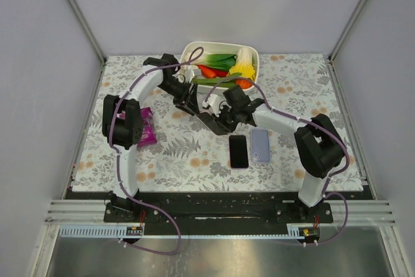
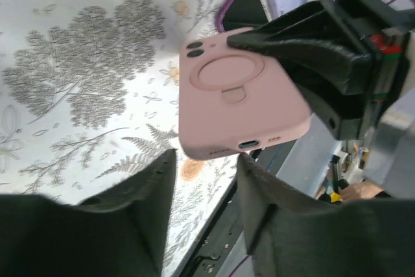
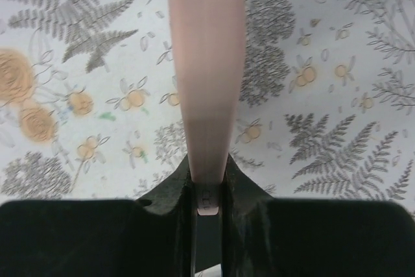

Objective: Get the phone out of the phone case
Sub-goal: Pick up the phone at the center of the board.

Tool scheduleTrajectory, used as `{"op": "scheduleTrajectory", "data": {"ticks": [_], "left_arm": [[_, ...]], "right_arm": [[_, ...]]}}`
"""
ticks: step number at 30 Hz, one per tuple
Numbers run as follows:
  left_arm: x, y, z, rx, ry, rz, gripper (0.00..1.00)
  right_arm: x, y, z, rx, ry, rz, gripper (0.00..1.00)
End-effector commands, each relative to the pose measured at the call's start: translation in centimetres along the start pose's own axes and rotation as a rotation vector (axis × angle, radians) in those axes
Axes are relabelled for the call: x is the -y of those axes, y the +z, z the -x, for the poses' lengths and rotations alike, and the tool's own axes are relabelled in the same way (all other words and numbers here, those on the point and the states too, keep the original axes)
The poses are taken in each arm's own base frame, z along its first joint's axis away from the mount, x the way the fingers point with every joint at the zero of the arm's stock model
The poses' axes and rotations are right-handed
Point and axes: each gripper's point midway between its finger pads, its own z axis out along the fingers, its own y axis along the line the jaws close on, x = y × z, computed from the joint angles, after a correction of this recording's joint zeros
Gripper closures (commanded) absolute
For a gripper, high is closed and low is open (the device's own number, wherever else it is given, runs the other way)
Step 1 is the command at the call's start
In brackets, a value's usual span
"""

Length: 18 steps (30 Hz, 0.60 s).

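While the top view buries it between the two dark tools meeting over the middle of the desk (image 1: pixel 194 160), the pink phone case (image 2: pixel 240 102) shows plainly from the wrists. From the right wrist we see it edge-on, pinched tight by the right tool (image 3: pixel 207 173) and held clear of the flowered surface. From the left wrist we see its back, with lens holes and ring. Its lower edge sits at the left tool (image 2: pixel 206 160), and we cannot tell whether those fingers pinch it. The top view gives us the black phone (image 1: pixel 238 151) beside a lilac one (image 1: pixel 260 145), a white basket (image 1: pixel 186 53) of toy vegetables and a purple packet (image 1: pixel 148 128).
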Motion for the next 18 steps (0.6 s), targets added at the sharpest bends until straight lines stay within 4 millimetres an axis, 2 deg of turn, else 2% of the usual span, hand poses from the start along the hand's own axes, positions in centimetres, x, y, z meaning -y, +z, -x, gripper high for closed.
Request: {"op": "scheduleTrajectory", "data": {"ticks": [1,4,10,15,18], "left_arm": [[5.3,-2.4,0.4,0.076,0.206,-0.087,0.43],[6.9,-3.8,0.1,0.114,0.308,-0.090,0.23],[10.5,-5.9,-1.5,0.181,0.507,-0.140,0.01],[13.6,-7.0,-3.8,0.212,0.654,-0.178,0.01],[15.6,-6.5,-5.2,0.197,0.722,-0.172,0.01]], "right_arm": [[-3.0,-4.2,3.4,0.100,-0.083,0.112,1.00],[-5.0,-6.4,3.4,0.099,-0.096,0.190,1.00],[-8.5,-10.7,4.8,0.166,-0.076,0.323,1.00],[-10.7,-13.4,5.7,0.195,-0.062,0.420,1.00],[-11.4,-14.5,6.3,0.222,-0.059,0.443,1.00]]}}
